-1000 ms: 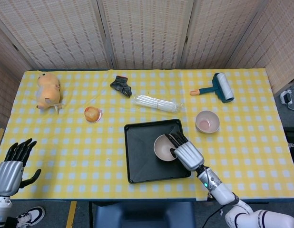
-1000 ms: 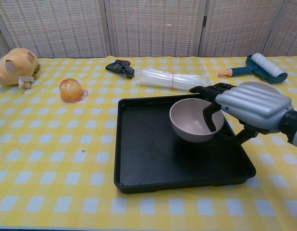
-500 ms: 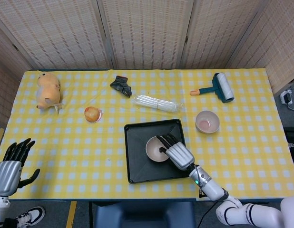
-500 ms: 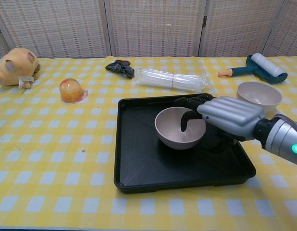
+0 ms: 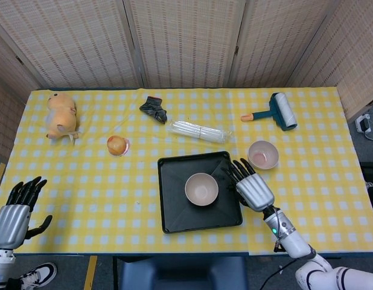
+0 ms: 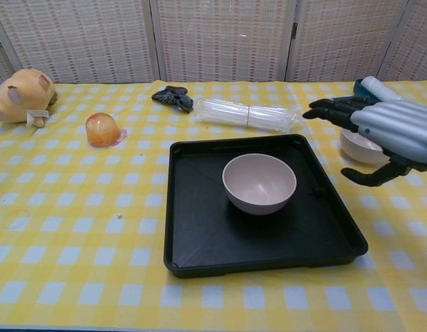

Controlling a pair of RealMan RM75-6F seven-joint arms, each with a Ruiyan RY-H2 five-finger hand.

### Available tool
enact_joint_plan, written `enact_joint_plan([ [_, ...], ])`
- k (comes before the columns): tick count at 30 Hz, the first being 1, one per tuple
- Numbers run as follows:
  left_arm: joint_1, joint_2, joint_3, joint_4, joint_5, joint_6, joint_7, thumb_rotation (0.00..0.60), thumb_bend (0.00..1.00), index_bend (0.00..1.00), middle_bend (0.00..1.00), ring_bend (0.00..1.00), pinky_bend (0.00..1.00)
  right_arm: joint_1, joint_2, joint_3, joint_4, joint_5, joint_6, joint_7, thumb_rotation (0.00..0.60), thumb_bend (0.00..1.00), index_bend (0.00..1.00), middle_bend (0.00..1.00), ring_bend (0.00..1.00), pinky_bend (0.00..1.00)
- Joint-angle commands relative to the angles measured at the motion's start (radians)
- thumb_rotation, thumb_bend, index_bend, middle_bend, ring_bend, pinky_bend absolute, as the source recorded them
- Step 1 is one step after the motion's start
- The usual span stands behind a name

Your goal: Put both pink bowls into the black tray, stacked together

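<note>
One pink bowl (image 5: 201, 188) (image 6: 259, 183) stands upright in the middle of the black tray (image 5: 174, 211) (image 6: 200, 235). The second pink bowl (image 5: 263, 154) (image 6: 357, 146) sits on the cloth to the right of the tray, partly hidden by my right hand in the chest view. My right hand (image 5: 251, 186) (image 6: 390, 135) hovers open, fingers spread, just past the tray's right rim, between the two bowls and holding nothing. My left hand (image 5: 16, 208) is open at the table's front left corner, far from both bowls.
A clear plastic packet (image 5: 198, 131) lies behind the tray. A lint roller (image 5: 277, 111) is at the back right, a dark cloth (image 5: 154, 109) at the back middle, an orange jelly cup (image 5: 117, 145) and a plush toy (image 5: 60, 115) at the left.
My right hand let go of the bowl inside the tray and drew back to the right, spreading its fingers. The bowl now stands alone in the tray. The left hand stayed put.
</note>
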Motion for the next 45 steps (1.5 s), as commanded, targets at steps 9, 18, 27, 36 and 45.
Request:
enact_joint_plan([
  [9,-0.005,-0.014,0.002,-0.002,-0.003,-0.012,0.025,0.600,0.36,0.00,0.07,0.10,0.04,-0.019,0.065,0.058,0.101,0.180,-0.059,0.024,0.600,0.44,0.28,0.00,0.00,0.00],
  [18,-0.003,-0.012,-0.007,0.001,-0.017,-0.007,0.024,0.600,0.36,0.00,0.07,0.10,0.04,0.023,-0.023,0.073,0.288,0.241,-0.150,0.070,0.600,0.44,0.34,0.00,0.00,0.00],
  [27,-0.003,-0.012,-0.009,-0.004,-0.032,-0.013,0.033,0.600,0.36,0.00,0.07,0.10,0.04,0.057,-0.098,0.074,0.402,0.241,-0.193,0.113,0.600,0.44,0.41,0.00,0.00,0.00],
  [36,-0.006,-0.010,-0.011,0.001,-0.042,-0.022,0.027,0.600,0.36,0.00,0.07,0.10,0.04,0.077,-0.160,0.071,0.497,0.223,-0.205,0.152,0.600,0.44,0.53,0.00,0.00,0.00],
  [45,-0.005,-0.009,-0.011,0.002,-0.043,-0.022,0.027,0.600,0.36,0.00,0.07,0.10,0.04,0.074,-0.189,0.074,0.530,0.206,-0.170,0.175,0.600,0.44,0.65,0.02,0.00,0.00],
])
